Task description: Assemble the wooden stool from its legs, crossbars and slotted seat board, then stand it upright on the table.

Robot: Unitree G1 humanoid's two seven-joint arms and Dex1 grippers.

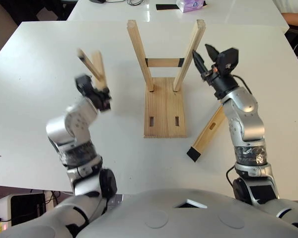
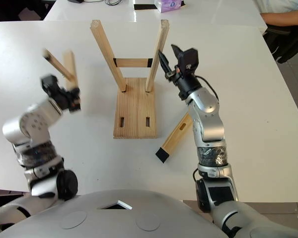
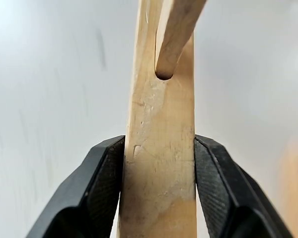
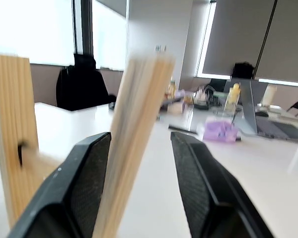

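Pale bare-wood seat board [image 1: 164,106]; table [image 1: 39,74] glossy, probably laminate.

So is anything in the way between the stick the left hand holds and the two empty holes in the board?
Nothing visible. The left gripper holds the leg piece above bare table, left of the seat board. Its two empty slots sit uncovered at the near end.

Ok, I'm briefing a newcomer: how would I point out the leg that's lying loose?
On the white table, find the seat board lying flat with two legs standing up from it. Right of the board, beside the right arm, lies the loose leg. It alone lies flat, ungripped, with a black cap on its near end.
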